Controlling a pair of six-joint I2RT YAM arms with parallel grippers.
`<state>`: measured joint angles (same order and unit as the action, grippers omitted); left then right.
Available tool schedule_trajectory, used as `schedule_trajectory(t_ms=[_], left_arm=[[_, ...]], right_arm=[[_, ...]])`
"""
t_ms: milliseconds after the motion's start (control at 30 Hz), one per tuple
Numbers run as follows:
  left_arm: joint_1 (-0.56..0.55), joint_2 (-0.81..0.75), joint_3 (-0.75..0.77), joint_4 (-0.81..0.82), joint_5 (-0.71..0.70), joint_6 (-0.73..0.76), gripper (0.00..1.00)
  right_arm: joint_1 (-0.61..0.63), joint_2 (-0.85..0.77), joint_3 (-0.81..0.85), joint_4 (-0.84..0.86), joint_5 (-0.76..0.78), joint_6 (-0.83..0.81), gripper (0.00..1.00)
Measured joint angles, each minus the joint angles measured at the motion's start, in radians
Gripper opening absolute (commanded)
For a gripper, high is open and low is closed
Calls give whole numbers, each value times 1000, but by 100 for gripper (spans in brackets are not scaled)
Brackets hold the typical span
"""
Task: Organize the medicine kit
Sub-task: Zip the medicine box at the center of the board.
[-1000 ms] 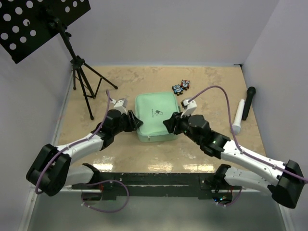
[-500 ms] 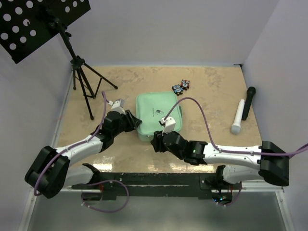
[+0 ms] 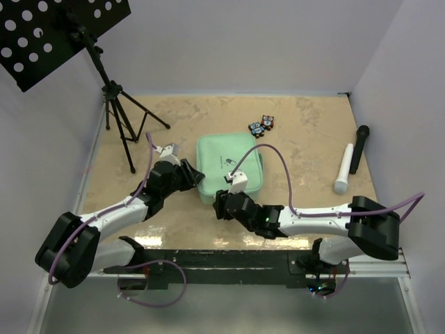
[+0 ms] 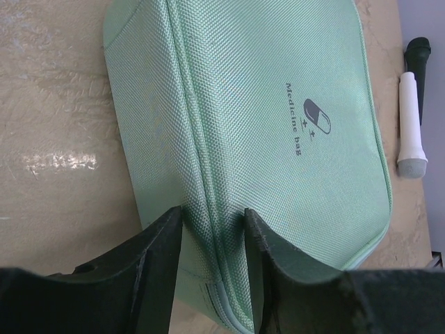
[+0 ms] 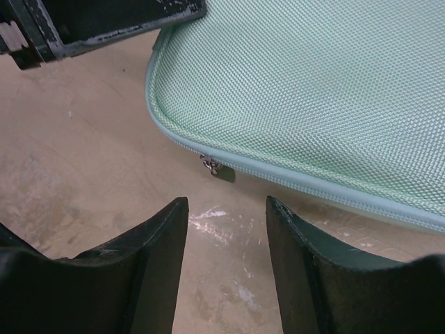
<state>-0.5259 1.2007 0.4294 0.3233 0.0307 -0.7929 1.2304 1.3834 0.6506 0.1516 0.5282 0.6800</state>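
Note:
The medicine kit (image 3: 229, 163) is a mint-green zip case, lying closed and flat mid-table with its printed lid up (image 4: 278, 125). My left gripper (image 3: 197, 179) is at its left edge. In the left wrist view the gripper (image 4: 213, 212) is shut on the kit's side seam, and the fabric fills the gap between the fingers. My right gripper (image 3: 217, 204) sits low at the kit's near-left corner. It stands open (image 5: 227, 202) over bare table. The small metal zip pull (image 5: 217, 169) hangs from the kit's edge (image 5: 313, 90) just ahead of its fingertips.
A black tripod (image 3: 122, 125) holding a perforated music stand stands at the back left. Two small patterned packets (image 3: 262, 125) lie behind the kit. A white microphone (image 3: 343, 169) and a black one (image 3: 359, 147) lie at the right. Walls close in on three sides.
My right arm has swung from the kit's right side round to its near-left corner and dropped low. The left gripper has stayed on the kit's left edge.

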Motion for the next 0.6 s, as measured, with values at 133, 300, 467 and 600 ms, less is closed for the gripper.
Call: schedule_trajectory(t_ms=[133, 300, 467, 600], left_arm=[[1, 0, 0, -3, 4, 4, 45], [2, 2, 4, -3, 14, 19, 38], [2, 3, 5, -4, 19, 29, 32], [2, 4, 5, -3, 20, 30, 32]], right_arm=[[0, 29, 0, 60, 27, 13, 52], [0, 102, 16, 81, 45, 28, 49], [0, 130, 24, 81, 66, 48, 42], [0, 130, 28, 85, 83, 61, 37]])
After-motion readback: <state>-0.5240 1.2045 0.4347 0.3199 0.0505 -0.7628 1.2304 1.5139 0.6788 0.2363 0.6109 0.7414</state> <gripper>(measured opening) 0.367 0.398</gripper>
